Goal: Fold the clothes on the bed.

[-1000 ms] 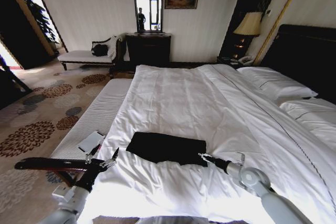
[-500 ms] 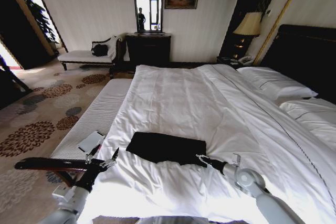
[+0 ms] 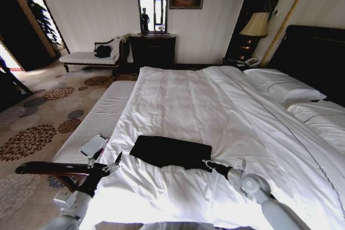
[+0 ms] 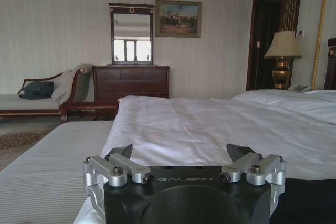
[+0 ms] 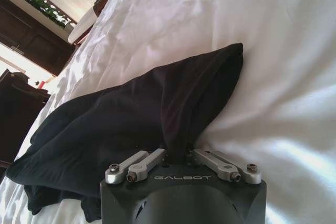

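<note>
Since a second ago the right claw (image 3: 205, 162) has slid in closer along the duvet and now sits right at the near right corner of the black T-shirt (image 3: 171, 151), while the shirt itself hasn't budged. And look at the right wrist view: the T-shirt (image 5: 131, 114) cloth rises into a peak that runs straight down between the fingers (image 5: 140, 161), so the claw is pinched shut on that corner fold. Good bite, by the look of it!

The shirt lies as a flat folded rectangle on the foot end of the bed (image 3: 183, 100), near the robot, long axis running across the robot's view from left to right, tilted a touch so the right end sits nearer. Which end is the collar? Can't tell, no lettering showing.

To set up this fold cleanly, my call: lift just enough to clear the duvet, carry the corner straight along that long axis away from the left end, and keep the layers together so nothing bunches.

Out on the left, the left claw (image 3: 105, 161) hovers at the bed's edge, well apart from the shirt, fingertips (image 4: 122, 153) spread wide and holding nothing.
</note>
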